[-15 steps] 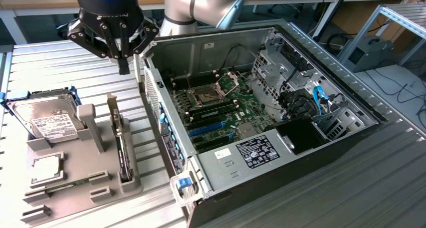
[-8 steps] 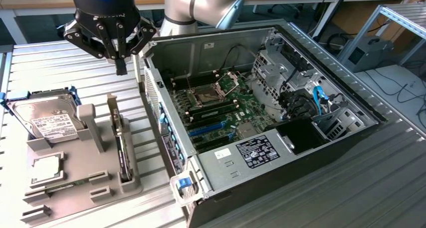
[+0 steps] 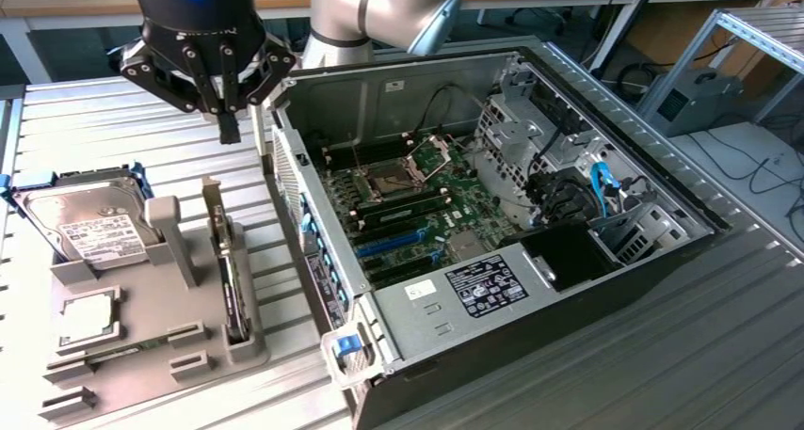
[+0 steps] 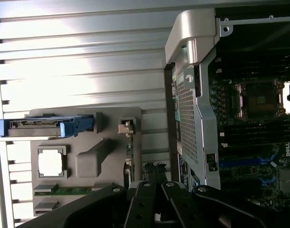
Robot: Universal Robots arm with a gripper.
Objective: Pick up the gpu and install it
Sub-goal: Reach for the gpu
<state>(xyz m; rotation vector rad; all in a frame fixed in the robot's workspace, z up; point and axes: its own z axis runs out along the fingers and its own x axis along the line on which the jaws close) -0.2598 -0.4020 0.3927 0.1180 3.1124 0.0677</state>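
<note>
The thin, flat, dark gpu card with a silver metal end bracket [image 3: 228,261] stands on edge in a slot of the grey moulded holder tray [image 3: 157,308]. It is below the black gripper [image 3: 229,127] and well apart from it. The gripper's fingers are pressed together, holding and touching nothing.

An open black and silver metal computer case [image 3: 390,96] [image 4: 190,118] lies on its side on the ribbed grey metal tabletop [image 3: 113,129] [image 4: 78,57], its green motherboard [image 3: 415,214] [image 4: 249,137] facing up with the square processor socket [image 3: 383,181] [image 4: 258,99] open. A silver power supply box with a black label [image 3: 484,284] sits inside, near blue cables [image 3: 601,190]. Just beside the case, on the exterior view's left, a grey moulded plastic holder [image 3: 138,326] [image 4: 95,156] carries a boxy silver hard drive with a white label [image 3: 88,223] [image 4: 50,127], a small square silver processor chip [image 3: 86,319] [image 4: 51,163] and a green memory stick [image 4: 71,190]
</note>
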